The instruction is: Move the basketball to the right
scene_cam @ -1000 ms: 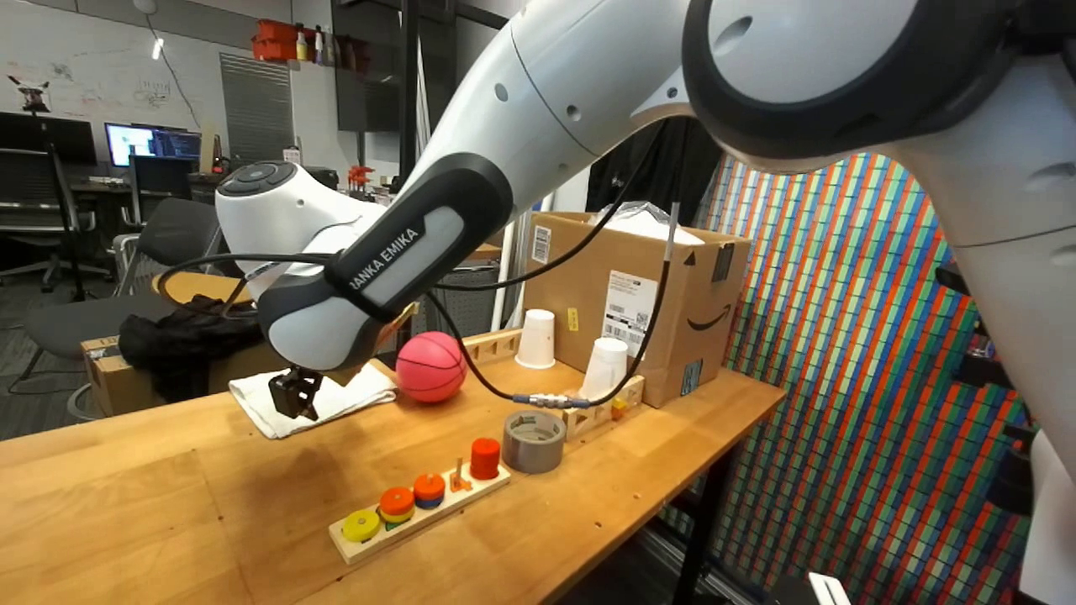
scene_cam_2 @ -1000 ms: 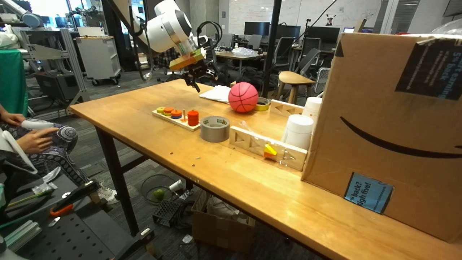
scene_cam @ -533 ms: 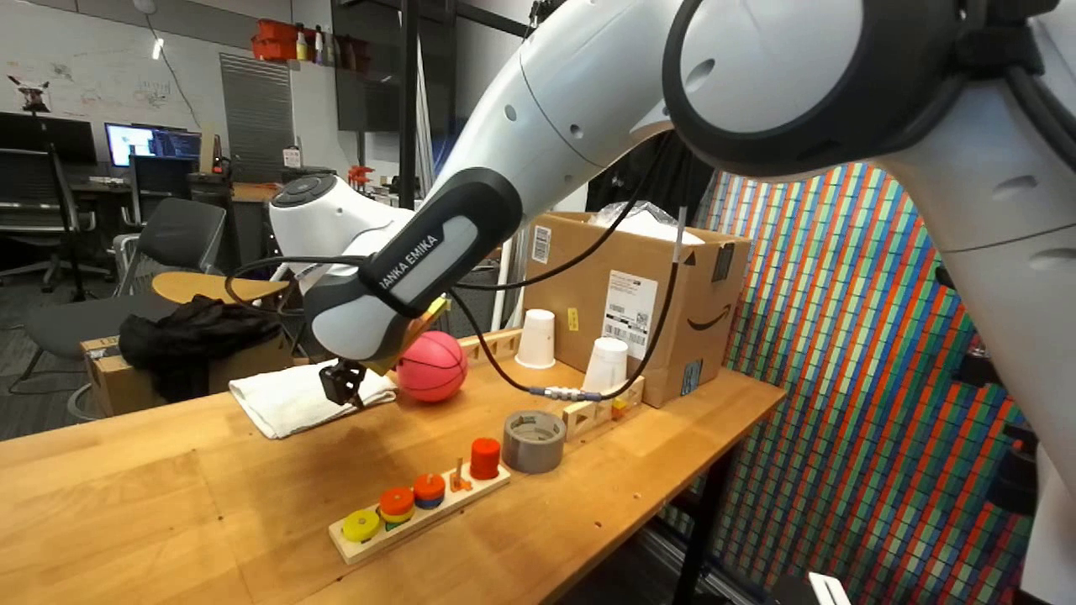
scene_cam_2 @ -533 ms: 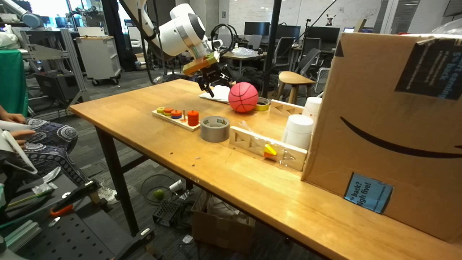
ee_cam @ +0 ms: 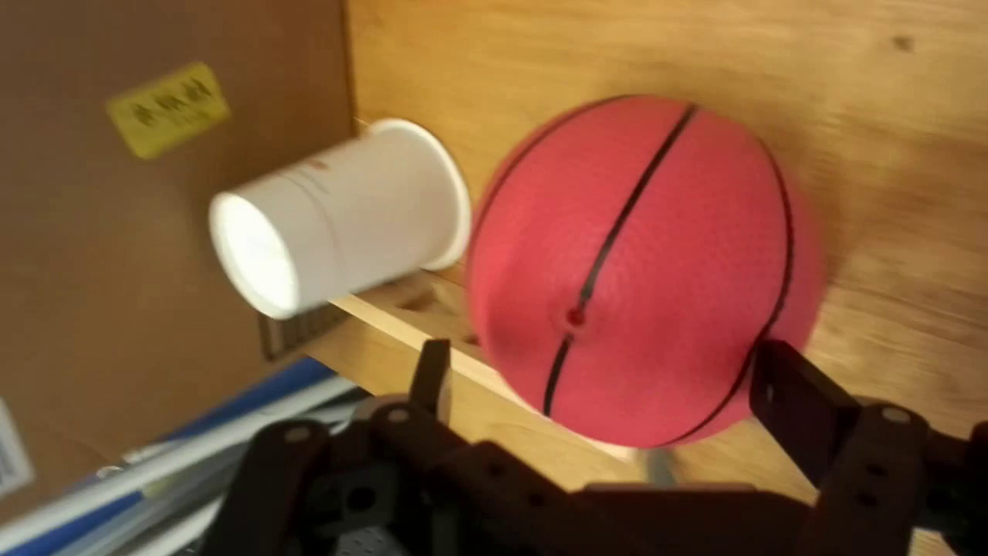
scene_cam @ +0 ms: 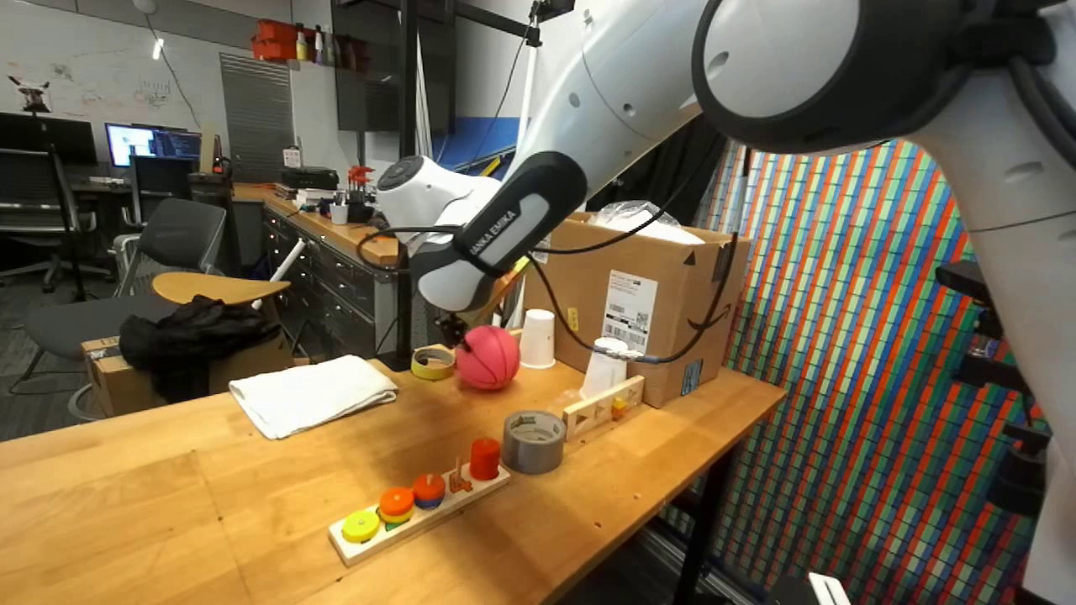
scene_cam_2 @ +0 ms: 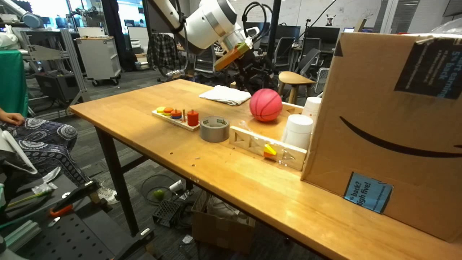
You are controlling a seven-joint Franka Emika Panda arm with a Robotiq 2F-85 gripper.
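The gripper, spread wide, is just beside the basketball on the table

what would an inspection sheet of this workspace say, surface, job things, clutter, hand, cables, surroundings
Surface: wooden tabletop with small dark marks
Job's things: basketball appears to rest on the wooden tabletop, near a white cup
Clutter: second white cup, folded cloth, grey tape roll, yellow tape roll, toy strip, notched wooden bars, cardboard box
Hand: open, jaws apart, one overlapping the basketball in the wrist view; contact unclear
Cables: black cable hangs in a loop by the arm, crossing in front of the second white cup in an exterior view; contact unclear
Surroundings: person partly in view, chair, multicoloured panel
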